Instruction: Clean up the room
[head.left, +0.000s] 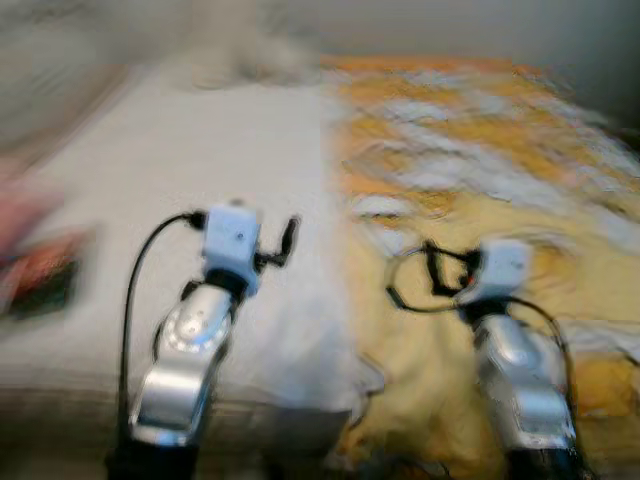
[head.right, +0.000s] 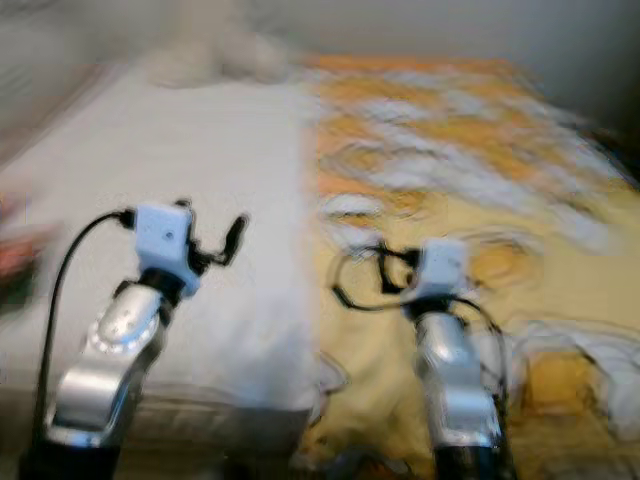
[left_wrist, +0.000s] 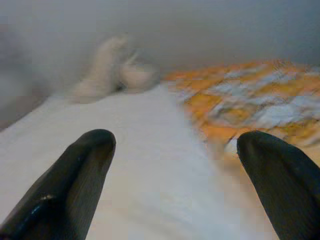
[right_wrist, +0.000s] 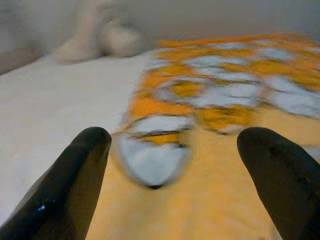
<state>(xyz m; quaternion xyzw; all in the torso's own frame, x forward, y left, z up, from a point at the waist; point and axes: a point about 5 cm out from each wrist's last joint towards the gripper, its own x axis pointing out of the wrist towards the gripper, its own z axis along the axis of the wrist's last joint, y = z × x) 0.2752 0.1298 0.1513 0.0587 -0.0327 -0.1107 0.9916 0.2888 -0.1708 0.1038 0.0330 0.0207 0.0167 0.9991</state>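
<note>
Both silver arms raised forward side by side, left gripper (left_wrist: 175, 165) fingers spread wide, right gripper (right_wrist: 175, 165) likewise

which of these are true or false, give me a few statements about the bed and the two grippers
1. Both grippers are open. True: the left gripper and the right gripper each show their two black fingers wide apart.
2. The right gripper holds the blanket. False: it hovers over the orange and white blanket, gripping nothing.
3. The blanket covers the whole bed. False: it lies on the robot's right side; the white sheet is bare on the left.
4. A pale soft toy lies at the far end of the sheet. True, though it is blurred.
5. The left gripper is over the white sheet. True.
</note>
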